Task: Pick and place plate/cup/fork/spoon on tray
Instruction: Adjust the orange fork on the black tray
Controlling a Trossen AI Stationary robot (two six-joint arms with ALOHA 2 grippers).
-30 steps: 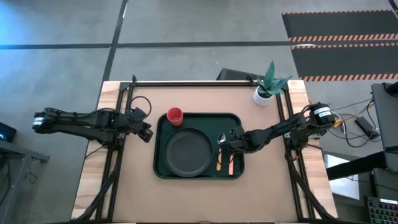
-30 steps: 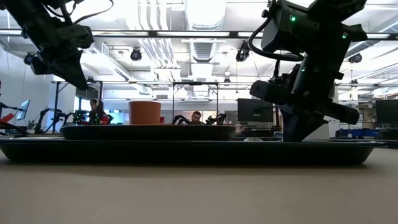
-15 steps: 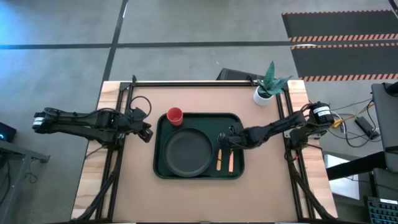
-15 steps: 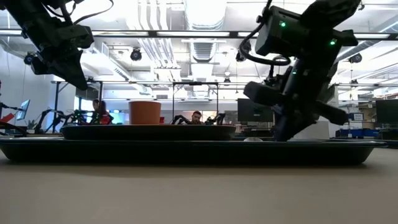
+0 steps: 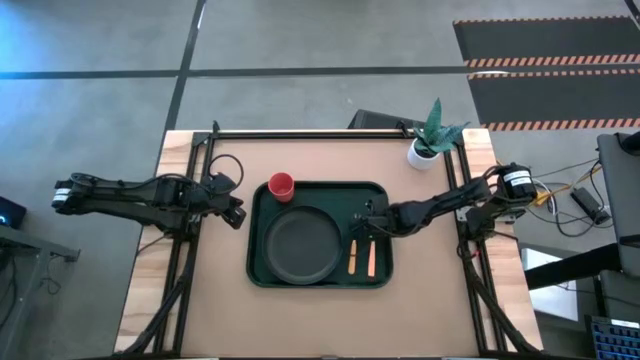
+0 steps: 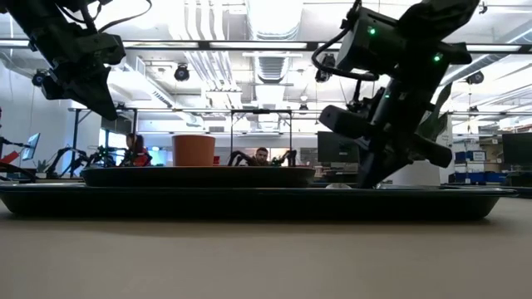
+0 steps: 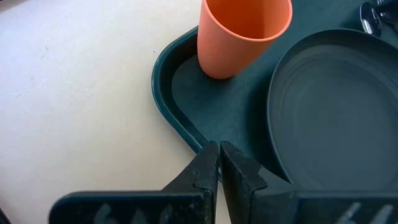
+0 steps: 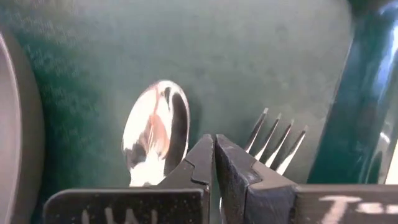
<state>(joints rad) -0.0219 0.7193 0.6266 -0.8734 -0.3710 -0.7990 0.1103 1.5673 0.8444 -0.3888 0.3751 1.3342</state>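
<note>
All four task items sit on the tray (image 5: 262,205) already — dark green, rectangular, rounded corners, raised rim, faintly textured floor, probably stiff plastic. The plate (image 5: 302,245) lies in the middle: round, dark grey-black, matte, raised rim; looks rigid and light, best taken by pinching the rim edge, since the flat centre gives nothing to hold. The cup (image 5: 282,185) stands upright in the tray's far left corner, near the plate (touching or not, cannot tell); red, smooth, slightly tapered, thin-walled — likely light, grip by wall or lip.

The spoon (image 8: 155,134) and the fork (image 8: 275,148) lie side by side between the plate and the tray's right rim, orange handles towards the near edge. Shiny metal ends look slippery and lie flat; the handles seem the better hold, low against the tray floor.

Right gripper (image 5: 364,222) hovers over the cutlery's metal ends, jaws fully closed, holding nothing. Left gripper (image 5: 238,217) waits over the counter (image 5: 200,300) just beside the tray's left edge, jaws also pressed together, empty.
</note>
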